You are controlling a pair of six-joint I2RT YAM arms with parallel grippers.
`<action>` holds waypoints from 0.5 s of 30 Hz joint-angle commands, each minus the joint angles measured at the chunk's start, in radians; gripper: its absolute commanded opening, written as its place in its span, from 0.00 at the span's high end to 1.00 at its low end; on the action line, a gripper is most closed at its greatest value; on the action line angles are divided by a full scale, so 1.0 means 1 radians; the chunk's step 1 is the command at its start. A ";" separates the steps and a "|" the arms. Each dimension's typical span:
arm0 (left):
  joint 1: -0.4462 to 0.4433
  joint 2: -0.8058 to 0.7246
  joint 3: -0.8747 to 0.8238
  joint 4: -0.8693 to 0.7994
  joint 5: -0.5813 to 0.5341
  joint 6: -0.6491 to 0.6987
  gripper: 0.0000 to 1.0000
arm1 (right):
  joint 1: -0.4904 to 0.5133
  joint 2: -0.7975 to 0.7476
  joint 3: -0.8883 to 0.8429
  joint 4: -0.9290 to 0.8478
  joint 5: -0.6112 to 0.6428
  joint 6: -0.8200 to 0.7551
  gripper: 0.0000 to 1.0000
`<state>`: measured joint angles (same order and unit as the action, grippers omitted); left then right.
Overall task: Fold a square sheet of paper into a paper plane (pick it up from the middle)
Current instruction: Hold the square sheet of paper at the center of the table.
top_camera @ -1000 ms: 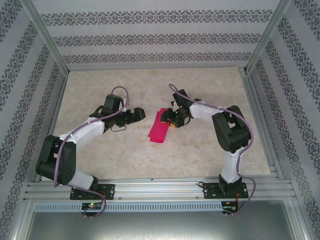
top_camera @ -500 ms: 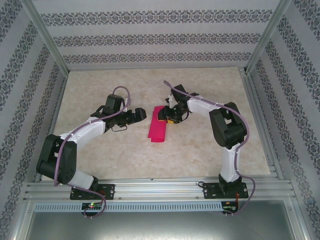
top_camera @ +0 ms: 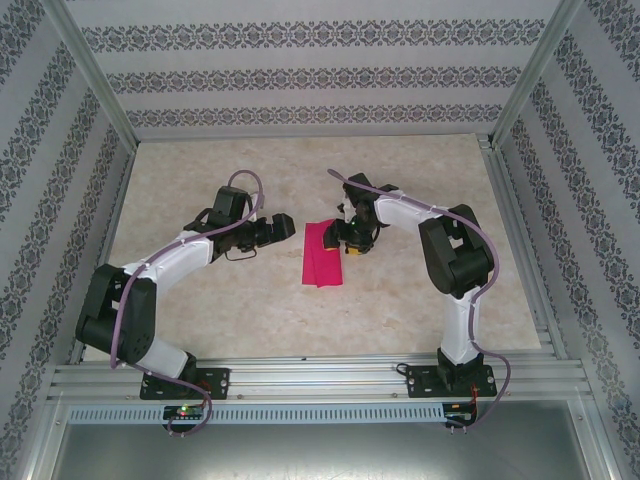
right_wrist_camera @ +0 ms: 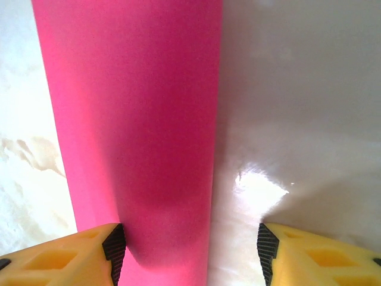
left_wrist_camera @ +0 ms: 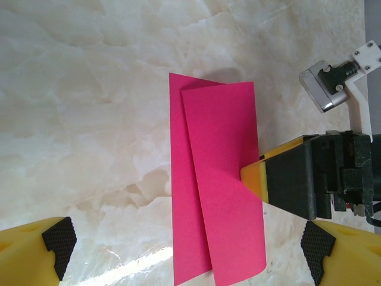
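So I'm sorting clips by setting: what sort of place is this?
Probably a robot test cell: a marble-look table inside an aluminium frame, patterned wallpaper panels as walls, and a left arm and right arm bolted at its near edge.

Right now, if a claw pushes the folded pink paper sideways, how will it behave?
Probably floppy: the pink paper is a thin sheet, folded with its layers skewed. Likely light, so it may slide on the glossy table rather than resist. The loose top layer could shift or lift.
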<state>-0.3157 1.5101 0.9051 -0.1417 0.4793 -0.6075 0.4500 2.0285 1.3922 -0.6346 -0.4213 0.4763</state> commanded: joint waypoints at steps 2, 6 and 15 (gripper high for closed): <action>-0.013 0.011 0.018 0.027 0.006 -0.010 0.00 | 0.041 0.006 0.006 0.036 0.042 0.113 0.36; -0.013 0.016 0.020 0.020 0.007 -0.009 0.00 | 0.054 0.010 -0.004 0.064 0.096 0.180 0.34; -0.013 0.019 0.014 0.033 0.006 -0.020 0.02 | 0.075 0.010 0.014 0.045 0.098 0.144 0.27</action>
<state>-0.3199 1.5188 0.9051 -0.1413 0.4789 -0.6109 0.4988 2.0224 1.3949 -0.6098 -0.3229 0.6296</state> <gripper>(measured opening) 0.986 0.730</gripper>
